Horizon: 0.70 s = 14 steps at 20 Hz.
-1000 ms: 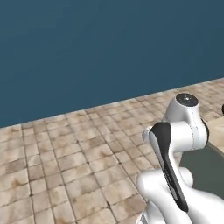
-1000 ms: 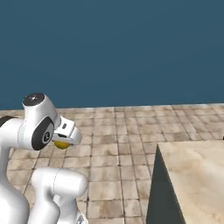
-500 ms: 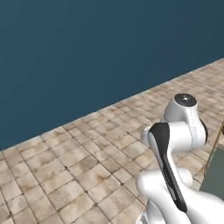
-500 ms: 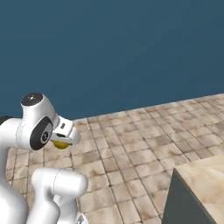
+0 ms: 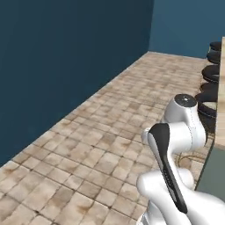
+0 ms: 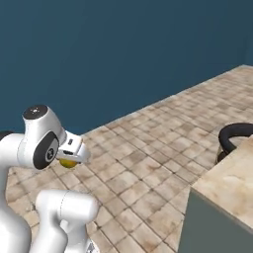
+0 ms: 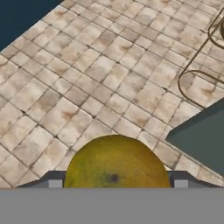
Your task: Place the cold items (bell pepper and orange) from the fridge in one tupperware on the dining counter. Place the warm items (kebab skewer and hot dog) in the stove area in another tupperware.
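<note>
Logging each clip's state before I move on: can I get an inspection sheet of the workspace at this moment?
Surface: counter with a stone-look top and grey side, at the right of the right base view; its visible part is bare.
Job's things: orange between the gripper's fingers, carried above the floor; also visible under the hand.
Clutter: nothing seen.
Grippers: gripper closed on the orange, jaws wide around it.
Cables: nothing seen.
Surroundings: tiled floor, dark blue wall, black stools along the counter, wire stool base.
</note>
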Tool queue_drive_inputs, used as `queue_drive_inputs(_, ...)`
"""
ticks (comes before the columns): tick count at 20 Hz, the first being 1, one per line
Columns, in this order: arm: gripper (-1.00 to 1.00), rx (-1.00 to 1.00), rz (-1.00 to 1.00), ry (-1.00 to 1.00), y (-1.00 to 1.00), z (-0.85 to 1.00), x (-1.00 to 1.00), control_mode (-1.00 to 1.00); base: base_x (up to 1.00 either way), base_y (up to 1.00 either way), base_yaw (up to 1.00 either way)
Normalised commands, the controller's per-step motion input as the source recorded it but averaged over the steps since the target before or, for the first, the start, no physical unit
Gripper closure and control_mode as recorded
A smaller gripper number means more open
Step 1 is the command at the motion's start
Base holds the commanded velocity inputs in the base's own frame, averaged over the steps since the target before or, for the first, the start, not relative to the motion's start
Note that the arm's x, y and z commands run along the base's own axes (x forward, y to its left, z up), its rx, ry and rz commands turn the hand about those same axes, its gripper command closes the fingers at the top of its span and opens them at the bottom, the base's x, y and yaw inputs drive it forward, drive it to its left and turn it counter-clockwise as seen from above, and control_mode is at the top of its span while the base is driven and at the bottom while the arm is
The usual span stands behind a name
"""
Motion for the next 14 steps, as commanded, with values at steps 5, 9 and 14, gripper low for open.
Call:
queue_drive_inputs(5,1.0,0.0,0.0,0.0,0.0,0.0,0.0,1.0,0.5,0.74,-0.66)
queue_drive_inputs(9,1.0,0.0,0.0,0.0,0.0,0.0,0.0,1.0,0.82,0.99,-0.5)
queue_drive_inputs(14,1.0,0.0,0.0,0.0,0.0,0.0,0.0,1.0,1.0,0.91,-0.51)
